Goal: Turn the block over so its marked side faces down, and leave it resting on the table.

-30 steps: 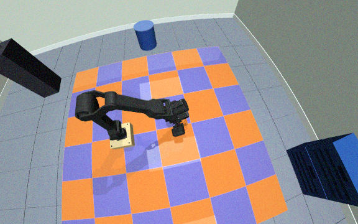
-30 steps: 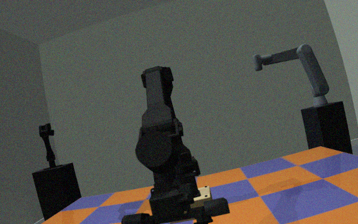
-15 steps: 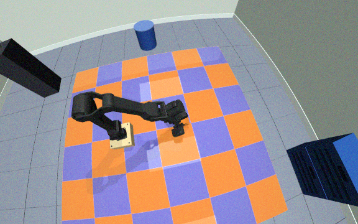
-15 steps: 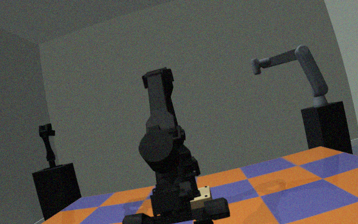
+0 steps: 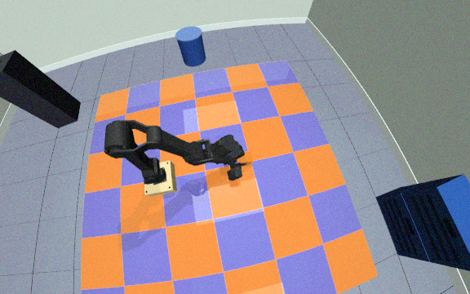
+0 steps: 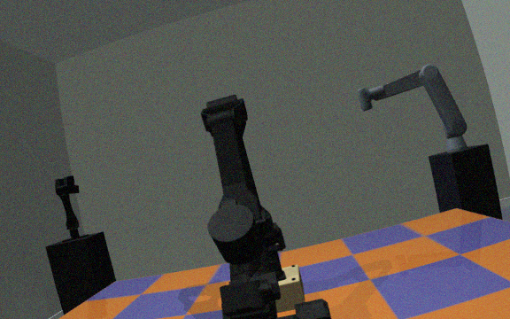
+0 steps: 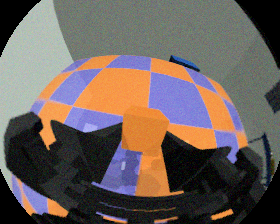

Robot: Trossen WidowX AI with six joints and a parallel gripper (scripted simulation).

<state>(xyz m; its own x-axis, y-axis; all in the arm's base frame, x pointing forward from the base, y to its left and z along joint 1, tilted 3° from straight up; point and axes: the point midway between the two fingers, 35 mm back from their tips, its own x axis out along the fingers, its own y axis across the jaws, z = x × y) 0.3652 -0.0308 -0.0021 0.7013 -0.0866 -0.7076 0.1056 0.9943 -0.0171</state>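
Note:
The orange block (image 7: 145,130) sits between the fingertips in the wrist view, its edges tilted slightly. No mark shows on the faces in view, so I cannot tell where its marked side points. My gripper (image 7: 143,128) (image 5: 239,163) is shut on the block. In the top view the gripper is over the orange and purple checkered surface (image 5: 240,230), to the right of the arm's base; the block cannot be made out there. The exterior view shows the arm, but the fingertips and the block are hidden or out of frame. Whether the block touches the surface cannot be told.
The arm's pale base plate (image 5: 170,180) (image 6: 291,294) stands on the checkered surface. A blue cylinder (image 5: 192,49) stands beyond the far edge, a blue and black cabinet (image 5: 469,220) at the right. Black pedestals (image 6: 82,270) (image 6: 467,182) carry other arms.

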